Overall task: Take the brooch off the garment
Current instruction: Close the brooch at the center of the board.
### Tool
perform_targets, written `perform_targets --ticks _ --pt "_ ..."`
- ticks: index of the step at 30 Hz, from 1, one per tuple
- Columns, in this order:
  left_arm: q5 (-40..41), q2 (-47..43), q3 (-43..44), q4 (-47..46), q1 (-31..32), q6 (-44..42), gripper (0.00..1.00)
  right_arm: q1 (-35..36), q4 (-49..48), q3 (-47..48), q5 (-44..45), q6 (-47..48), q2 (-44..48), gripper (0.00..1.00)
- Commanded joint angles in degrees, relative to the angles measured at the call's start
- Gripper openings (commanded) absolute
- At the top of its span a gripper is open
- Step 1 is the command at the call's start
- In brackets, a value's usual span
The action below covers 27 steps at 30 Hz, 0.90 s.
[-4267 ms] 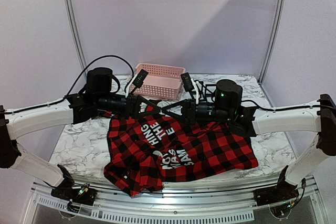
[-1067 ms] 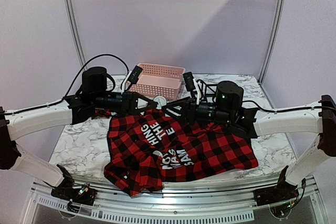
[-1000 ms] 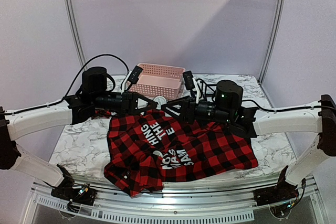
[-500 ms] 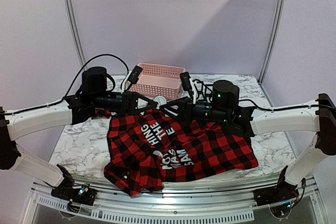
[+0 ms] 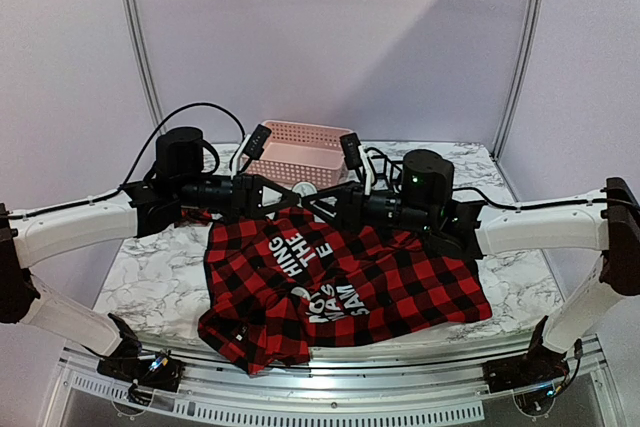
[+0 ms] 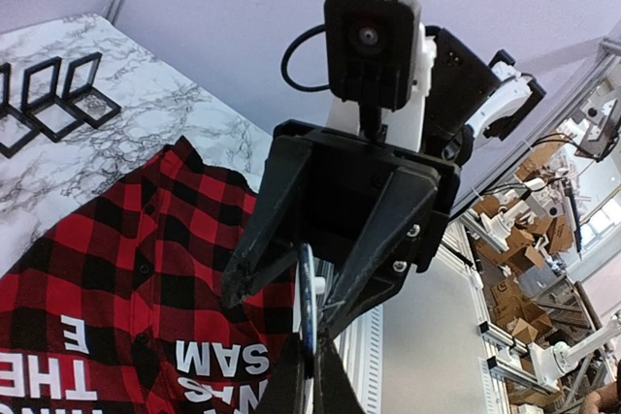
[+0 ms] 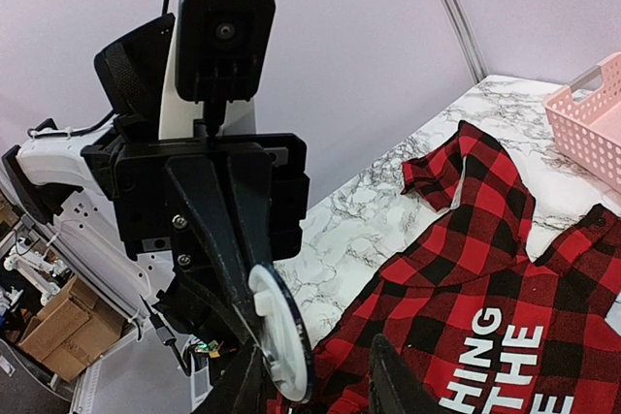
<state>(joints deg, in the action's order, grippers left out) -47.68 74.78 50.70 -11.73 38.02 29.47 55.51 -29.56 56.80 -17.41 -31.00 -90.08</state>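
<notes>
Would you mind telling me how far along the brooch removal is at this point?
Done: the brooch looks free of the shirt, held on edge above it. In hand: the left hand is shut on it, and the right hand sits open around it. Left: probably just handing it over or setting it down, perhaps in the basket behind.

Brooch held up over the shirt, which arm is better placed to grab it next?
Right. The left gripper is shut on the brooch, while the right gripper has its open jaws on either side of the disc, so it likely only needs to close.
</notes>
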Motion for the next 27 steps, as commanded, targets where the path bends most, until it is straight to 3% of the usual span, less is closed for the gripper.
perform_targets --ticks 1,16,27 --pt "-1.4 -0.5 -0.6 -1.0 1.1 0.1 0.00 0.0 2.1 2.0 2.5 -0.1 -1.4 0.33" --pt "-1.4 -0.7 -0.5 -0.5 1.6 -0.7 0.00 0.0 4.9 3.7 4.8 -2.2 -2.3 0.19" --pt "-1.3 -1.1 -0.4 -0.1 1.9 -1.0 0.00 -0.1 6.4 4.8 5.1 -4.5 -3.3 0.15"
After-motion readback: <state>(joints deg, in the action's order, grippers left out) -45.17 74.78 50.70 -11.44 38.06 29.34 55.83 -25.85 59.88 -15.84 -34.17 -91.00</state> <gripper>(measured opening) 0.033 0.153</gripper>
